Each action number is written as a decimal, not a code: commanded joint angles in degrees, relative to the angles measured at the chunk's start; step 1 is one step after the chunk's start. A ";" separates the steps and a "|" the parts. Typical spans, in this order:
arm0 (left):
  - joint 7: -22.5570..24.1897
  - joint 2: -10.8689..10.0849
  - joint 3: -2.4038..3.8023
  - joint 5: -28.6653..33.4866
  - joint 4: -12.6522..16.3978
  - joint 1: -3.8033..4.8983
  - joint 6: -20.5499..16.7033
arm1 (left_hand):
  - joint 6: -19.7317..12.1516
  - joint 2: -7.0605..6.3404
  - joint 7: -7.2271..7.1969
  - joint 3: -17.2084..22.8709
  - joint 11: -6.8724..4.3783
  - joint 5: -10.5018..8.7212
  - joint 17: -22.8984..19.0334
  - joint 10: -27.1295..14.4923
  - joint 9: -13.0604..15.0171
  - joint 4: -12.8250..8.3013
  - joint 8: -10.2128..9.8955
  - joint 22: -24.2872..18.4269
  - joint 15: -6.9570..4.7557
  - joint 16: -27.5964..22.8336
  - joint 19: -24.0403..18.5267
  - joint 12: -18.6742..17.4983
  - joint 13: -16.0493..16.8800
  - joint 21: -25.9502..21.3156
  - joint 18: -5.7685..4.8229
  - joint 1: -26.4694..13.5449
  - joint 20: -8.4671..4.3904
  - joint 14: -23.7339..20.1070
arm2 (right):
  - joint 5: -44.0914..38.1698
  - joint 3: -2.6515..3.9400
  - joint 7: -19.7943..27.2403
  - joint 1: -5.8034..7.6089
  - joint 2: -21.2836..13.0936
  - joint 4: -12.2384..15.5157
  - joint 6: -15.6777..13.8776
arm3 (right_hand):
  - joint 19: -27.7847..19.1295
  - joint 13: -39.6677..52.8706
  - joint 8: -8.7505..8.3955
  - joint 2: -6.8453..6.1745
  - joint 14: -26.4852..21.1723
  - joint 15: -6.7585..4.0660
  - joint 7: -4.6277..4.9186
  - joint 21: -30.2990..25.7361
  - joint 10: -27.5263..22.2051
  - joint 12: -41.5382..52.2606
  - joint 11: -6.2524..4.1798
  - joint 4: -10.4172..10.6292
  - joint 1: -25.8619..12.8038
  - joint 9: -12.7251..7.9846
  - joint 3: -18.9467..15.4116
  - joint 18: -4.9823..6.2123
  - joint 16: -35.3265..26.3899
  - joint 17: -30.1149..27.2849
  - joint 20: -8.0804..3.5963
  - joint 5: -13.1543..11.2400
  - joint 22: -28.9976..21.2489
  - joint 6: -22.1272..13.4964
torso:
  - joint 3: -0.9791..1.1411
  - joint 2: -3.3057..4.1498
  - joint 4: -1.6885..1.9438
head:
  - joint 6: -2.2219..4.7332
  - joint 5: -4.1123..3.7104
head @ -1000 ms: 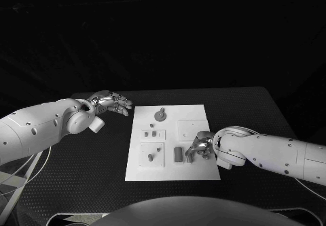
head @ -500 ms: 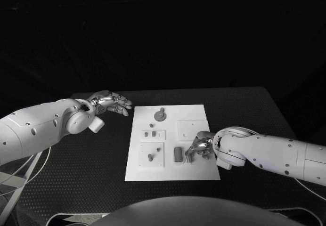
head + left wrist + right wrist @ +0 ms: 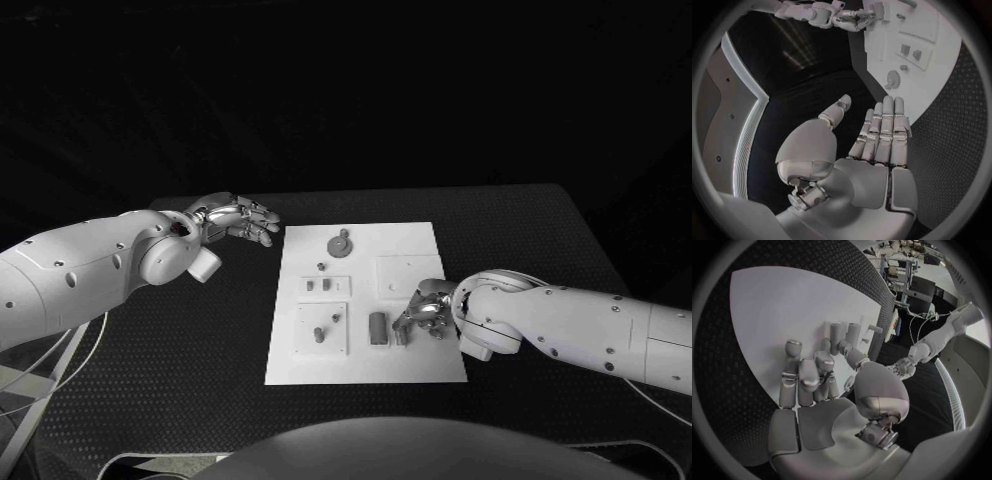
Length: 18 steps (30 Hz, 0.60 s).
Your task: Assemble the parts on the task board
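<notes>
The head view looks down from above the near edge of the black table point(image 3: 173, 340), far enough back to take in the whole task board point(image 3: 365, 300) and both arms. The left wrist view sits close behind the left hand point(image 3: 873, 145), facing across the table toward the board's far end. The right wrist view sits close behind the right hand point(image 3: 817, 385), low over the board point(image 3: 786, 305). All three views share the board; each wrist view also catches the opposite hand.
</notes>
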 commanded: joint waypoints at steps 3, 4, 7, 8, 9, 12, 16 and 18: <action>0.53 0.12 0.03 -0.04 0.10 0.02 0.71 | -0.26 -0.07 2.24 0.06 -0.09 -0.20 0.07 -0.50 -0.09 -0.11 0.33 -0.07 -0.07 -0.31 -0.07 0.21 -0.10 0.25 0.52 -0.62 -0.03 0.38 | 0.60 -0.10 0.89 -0.28 0.47 0.14 0.97 | 0.01 -0.32 -0.42 -0.19 -0.06 -0.31 0.29 -0.06 -0.62 -0.66 -0.02 -0.30 -0.01 -0.06 0.70 0.80 -0.35 -0.47 -0.34 0.12 1.07 -0.17 | -0.02 -0.01 -0.01 | 0.00 -0.01; 0.52 0.11 0.03 -0.04 0.10 0.02 0.70 | -0.26 -0.07 2.24 0.06 -0.09 -0.20 0.07 -0.50 -0.09 -0.12 0.33 -0.07 -0.07 -0.31 -0.07 0.21 -0.10 0.25 0.52 -0.62 -0.03 0.38 | 0.64 -0.10 0.89 -0.28 0.47 0.14 0.90 | 0.01 -0.34 -0.46 -0.52 -0.10 -0.30 0.30 -0.09 -0.65 -0.70 -0.01 -0.31 -0.12 -0.07 0.70 0.80 -0.40 -0.59 -0.34 0.13 1.06 -0.20 | -0.03 -0.01 0.00 | 0.00 -0.02; 0.50 0.10 0.03 -0.04 0.12 0.02 0.68 | -0.26 -0.07 2.24 0.06 -0.09 -0.20 0.08 -0.50 -0.09 -0.12 0.33 -0.07 -0.07 -0.32 -0.07 0.21 -0.10 0.25 0.52 -0.63 -0.03 0.38 | 0.71 -0.10 0.90 -0.28 0.48 0.09 0.84 | 0.02 -0.46 -0.64 -1.60 -0.27 -0.24 0.39 -0.21 -0.75 -0.88 0.08 -0.22 -0.59 -0.15 0.58 0.80 -0.62 -1.10 -0.29 0.11 1.01 -0.43 | -0.03 0.00 0.02 | 0.00 0.03; 0.50 0.09 0.03 -0.04 0.12 0.02 0.68 | -0.26 -0.07 2.24 0.06 -0.09 -0.20 0.09 -0.50 -0.09 -0.12 0.33 -0.07 -0.07 -0.32 -0.07 0.21 -0.10 0.25 0.52 -0.63 -0.03 0.38 | 0.73 -0.10 0.94 -0.28 0.48 0.07 0.73 | 0.03 -0.50 -0.73 -1.94 -0.35 -0.21 0.44 -0.27 -0.79 -0.96 0.12 -0.19 -0.79 -0.20 0.57 0.80 -0.72 -1.32 -0.27 0.12 0.99 -0.53 | -0.03 0.00 0.02 | 0.00 0.03; 0.50 0.09 0.03 -0.04 0.12 0.02 0.67 | -0.27 -0.07 2.24 0.06 -0.09 -0.20 0.09 -0.50 -0.09 -0.12 0.33 -0.07 -0.07 -0.32 -0.07 0.21 -0.10 0.25 0.52 -0.63 -0.03 0.38 | 0.75 -0.10 0.96 -0.28 0.48 0.06 0.61 | 0.03 -0.57 -0.82 -2.41 -0.48 -0.16 0.49 -0.36 -0.85 -1.06 0.17 -0.13 -1.08 -0.25 0.53 0.80 -0.87 -1.67 -0.23 0.12 0.95 -0.65 | -0.03 0.00 0.02 | 0.00 0.03; 0.50 0.09 0.03 -0.04 0.13 0.02 0.70 | -0.27 -0.07 2.24 0.06 -0.09 -0.20 0.10 -0.50 -0.09 -0.13 0.33 -0.08 -0.07 -0.33 -0.07 0.21 -0.10 0.26 0.52 -0.63 -0.03 0.39 | 0.82 -0.10 1.07 -0.28 0.50 0.04 0.50 | 0.16 -0.76 -1.12 -3.57 -0.56 -0.03 0.65 -0.62 -0.93 -1.31 0.33 0.07 -2.22 -0.42 0.33 0.80 -1.16 -2.12 -0.13 0.10 0.84 -0.98 | -0.04 0.00 0.01 | 0.00 0.06; 0.49 0.07 0.03 -0.04 0.14 0.02 0.70 | -0.27 -0.08 2.24 0.06 -0.09 -0.20 0.11 -0.51 -0.09 -0.14 0.34 -0.08 -0.07 -0.34 -0.07 0.21 -0.10 0.26 0.52 -0.63 -0.03 0.39 | 1.12 -0.10 1.35 -0.28 0.52 -0.06 0.80 | 0.39 -0.92 -1.32 -4.59 -0.54 0.05 0.74 -0.88 -0.93 -1.47 0.41 0.57 -3.41 -0.58 0.43 0.80 -1.37 -2.46 -0.11 0.15 0.72 -1.13 | -0.02 0.01 0.00 | 0.00 0.09; 0.47 0.04 0.03 -0.04 0.14 0.02 0.70 | -0.27 -0.08 2.24 0.06 -0.09 -0.20 0.12 -0.51 -0.09 -0.14 0.34 -0.08 -0.07 -0.34 -0.07 0.21 -0.10 0.26 0.52 -0.62 -0.03 0.39 | 1.27 -0.10 1.59 -0.28 0.54 -0.12 0.66 | 0.48 -0.98 -1.40 -5.11 -0.51 0.08 0.77 -1.02 -0.94 -1.53 0.44 0.84 -3.85 -0.64 0.61 0.80 -1.45 -2.56 -0.12 0.16 0.68 -1.17 | -0.03 0.00 -0.02 | 0.00 0.05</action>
